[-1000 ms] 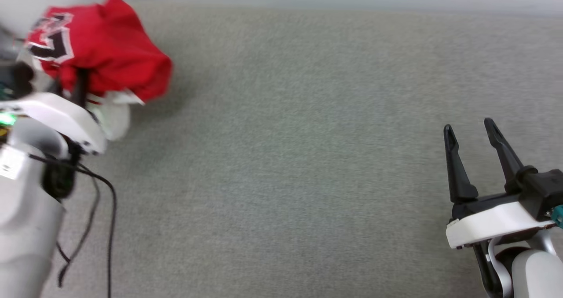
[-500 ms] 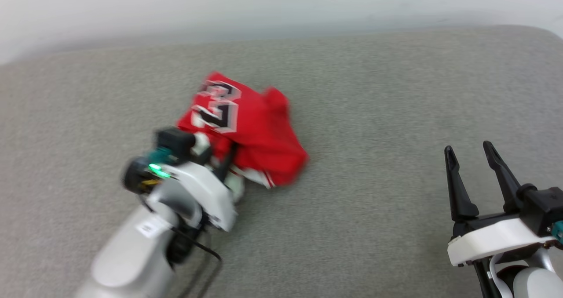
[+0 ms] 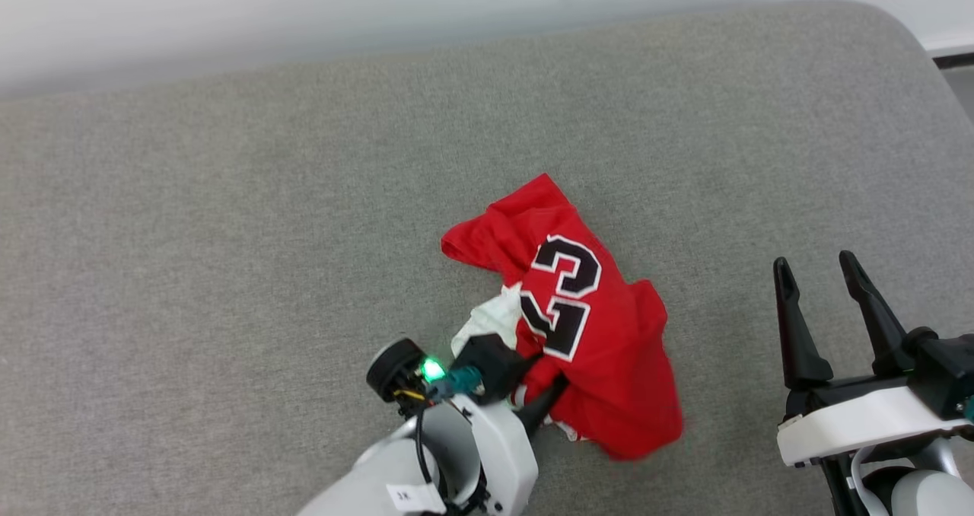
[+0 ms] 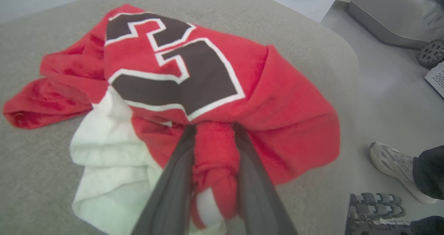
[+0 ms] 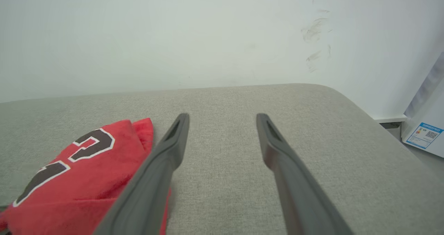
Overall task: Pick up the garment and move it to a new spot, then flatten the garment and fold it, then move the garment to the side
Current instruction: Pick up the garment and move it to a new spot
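On the cushion [image 3: 228, 234] my left gripper [image 4: 214, 127] pinches bunched garment [image 3: 586, 333]; soft, floppy, I'd regrip at its edges; right gripper [image 3: 812, 259] spread, empty.

Crumpled garment [image 4: 284, 99] on grey cushion [image 4: 31, 165], fold pinched in left hand [image 4: 214, 127].

I see a grey fabric pad [image 3: 228, 234], its far edge against a pale wall [image 3: 380, 14] and its far right corner rounded. The shirt [image 3: 601, 364] rests on it in a bunched heap, right of the middle and toward my side, number up, with a white sleeve [image 3: 491, 318] at its left.
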{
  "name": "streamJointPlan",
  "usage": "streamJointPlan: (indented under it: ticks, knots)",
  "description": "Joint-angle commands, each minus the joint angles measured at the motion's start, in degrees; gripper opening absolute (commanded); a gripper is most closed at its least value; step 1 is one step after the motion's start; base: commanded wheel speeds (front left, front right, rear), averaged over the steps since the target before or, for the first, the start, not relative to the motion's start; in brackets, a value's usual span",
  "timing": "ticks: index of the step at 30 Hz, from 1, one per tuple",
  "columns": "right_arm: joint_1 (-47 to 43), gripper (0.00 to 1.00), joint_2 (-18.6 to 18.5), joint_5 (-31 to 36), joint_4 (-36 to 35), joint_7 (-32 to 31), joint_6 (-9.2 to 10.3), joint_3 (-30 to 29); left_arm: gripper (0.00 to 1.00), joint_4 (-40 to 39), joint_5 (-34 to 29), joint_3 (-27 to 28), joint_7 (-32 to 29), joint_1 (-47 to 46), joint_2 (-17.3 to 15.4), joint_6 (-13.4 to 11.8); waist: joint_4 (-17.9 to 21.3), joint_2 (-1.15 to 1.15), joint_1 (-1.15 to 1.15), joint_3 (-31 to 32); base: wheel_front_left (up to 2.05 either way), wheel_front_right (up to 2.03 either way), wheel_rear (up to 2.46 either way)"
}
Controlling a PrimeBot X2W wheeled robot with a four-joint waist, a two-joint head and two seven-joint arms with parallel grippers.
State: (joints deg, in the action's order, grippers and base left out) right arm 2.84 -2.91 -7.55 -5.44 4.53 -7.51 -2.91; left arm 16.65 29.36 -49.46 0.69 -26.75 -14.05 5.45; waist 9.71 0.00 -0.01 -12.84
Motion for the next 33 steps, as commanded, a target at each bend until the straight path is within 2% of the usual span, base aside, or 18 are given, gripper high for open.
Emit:
streamJointPlan:
  ticks: [1,5,6,7,8,15,19,27,33]
  knots:
    - [0.1,1.00,0.0,-0.1,-0.2,0.4,0.04,-0.1,0.00,0.5,-0.5,-0.6,0.5,0.7,-0.1,0.2,0.0,0.00,0.01,-0.7,0.00,0.00,0.00]
    - [0.4,1.00,0.0,0.2,-0.3,0.3,0.04,-0.7,0.00,1.9,-0.8,-2.0,2.5,0.6,0.5,0.7,-0.8,0.00,0.01,-1.2,0.00,0.00,0.00]
    - [0.5,1.00,0.0,0.4,-0.3,0.1,0.04,-0.8,0.27,2.1,-0.9,-2.1,3.2,0.4,0.7,0.8,-1.2,0.00,0.01,-1.1,0.00,0.00,0.00]
    - [0.6,1.00,0.0,0.5,-0.4,0.0,0.04,-0.9,0.69,2.0,-0.9,-2.2,4.0,0.1,0.9,0.9,-1.6,0.00,0.01,-0.9,0.00,0.00,0.00]
    - [0.7,1.00,0.0,0.8,-0.5,0.0,0.04,-1.0,1.00,1.9,-1.1,-2.3,4.9,-0.3,1.1,1.0,-2.1,0.00,0.01,-0.7,0.00,0.00,0.00]
    - [-0.3,1.00,0.0,1.9,-0.9,-1.6,0.04,-1.0,1.00,0.2,-0.8,-0.6,11.2,0.1,1.5,0.4,-5.4,0.00,0.01,2.8,0.00,0.00,0.00]
    - [-1.0,1.00,0.0,2.4,-1.4,-2.6,0.04,-1.0,1.00,-1.2,0.2,1.9,13.1,1.3,1.4,-1.2,-7.2,0.00,0.01,4.7,0.00,0.00,0.00]
    - [-3.4,1.00,0.0,2.7,-2.1,-4.4,0.04,-1.1,1.00,-3.4,2.0,11.6,14.5,5.6,-0.4,-6.7,-9.3,0.00,0.01,8.0,0.00,0.00,0.00]
    - [-5.6,1.00,0.0,2.6,-2.4,-5.6,0.04,-1.6,1.00,-5.9,0.8,20.5,14.6,10.5,-2.2,-9.7,-10.3,0.00,0.01,9.9,0.00,0.00,0.00]
